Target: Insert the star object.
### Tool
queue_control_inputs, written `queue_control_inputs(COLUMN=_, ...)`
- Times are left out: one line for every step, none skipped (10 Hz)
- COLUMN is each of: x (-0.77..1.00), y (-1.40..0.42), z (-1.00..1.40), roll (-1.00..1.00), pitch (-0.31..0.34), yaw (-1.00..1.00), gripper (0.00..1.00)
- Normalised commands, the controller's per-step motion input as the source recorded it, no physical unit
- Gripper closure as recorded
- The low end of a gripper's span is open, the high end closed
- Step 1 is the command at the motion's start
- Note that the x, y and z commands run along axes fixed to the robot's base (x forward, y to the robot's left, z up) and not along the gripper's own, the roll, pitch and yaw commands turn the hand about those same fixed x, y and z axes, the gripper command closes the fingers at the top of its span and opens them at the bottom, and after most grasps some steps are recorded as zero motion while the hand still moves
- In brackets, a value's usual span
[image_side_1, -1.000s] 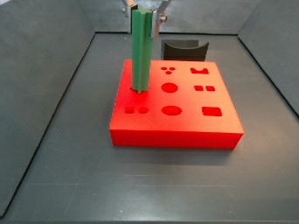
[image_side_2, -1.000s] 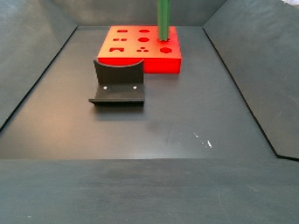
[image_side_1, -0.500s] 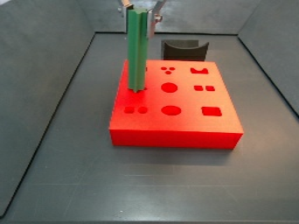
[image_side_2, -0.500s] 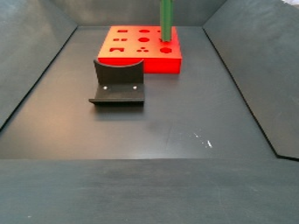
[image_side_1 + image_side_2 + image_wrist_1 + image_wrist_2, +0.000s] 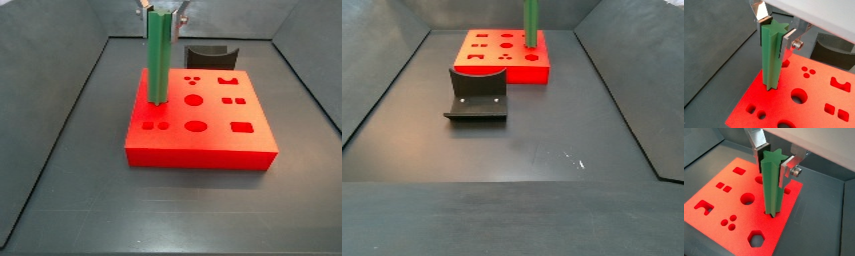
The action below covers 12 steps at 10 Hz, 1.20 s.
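Star object: long, slim, bright green bar with ridged sides and a star-shaped top face.
Pose: upright, its top end between the silver fingers of the claw.
Lower end: touching the top face of the red block, near one edge.
Depth: whether the tip is in a hole cannot be told.

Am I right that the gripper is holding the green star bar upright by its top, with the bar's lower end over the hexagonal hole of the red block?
Not quite. The gripper does hold the star object upright by its top, but a wrist view shows its lower end at the star-shaped hole near the red block's edge; the hexagonal hole lies apart, uncovered.
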Motion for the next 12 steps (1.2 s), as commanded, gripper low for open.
queue_control_inputs(x=0.19, y=0.0, z=-0.03, roll=0.03, pitch=0.033, yaw=0.0, gripper=1.0)
queue_control_inputs(x=0.47, y=0.09, z=-0.15, roll=0.0, pitch=0.0, yaw=0.0, gripper=1.0)
queue_control_inputs(x=0.22, y=0.06, z=-0.15, roll=0.0, pitch=0.0, yaw=0.01, gripper=1.0)
queue_control_inputs(x=0.01, y=0.0, z=-0.14, roll=0.0, pitch=0.0, yaw=0.01, gripper=1.0)
queue_control_inputs(x=0.0, y=0.0, z=-0.05, roll=0.0, pitch=0.0, yaw=0.01, gripper=1.0)
queue_control_inputs(x=0.05, y=0.01, z=-0.03, roll=0.0, pitch=0.0, yaw=0.0, gripper=1.0)
queue_control_inputs(x=-0.29, y=0.0, z=-0.47, roll=0.04, pitch=0.0, yaw=0.0, gripper=1.0)
queue_control_inputs(x=-0.29, y=0.0, z=-0.44, roll=0.0, pitch=0.0, yaw=0.0, gripper=1.0)
queue_control_inputs(x=-0.22, y=0.0, z=-0.41, roll=0.0, pitch=-0.006, yaw=0.0, gripper=1.0)
queue_control_inputs(x=0.0, y=0.0, z=-0.5, roll=0.0, pitch=-0.056, yaw=0.0, gripper=1.0)
queue_control_inputs(x=0.0, y=0.0, z=-0.87, roll=0.0, pitch=-0.071, yaw=0.0, gripper=1.0)
queue_control_inputs(x=0.0, y=0.0, z=-1.0, roll=0.0, pitch=0.0, yaw=0.0, gripper=1.0)
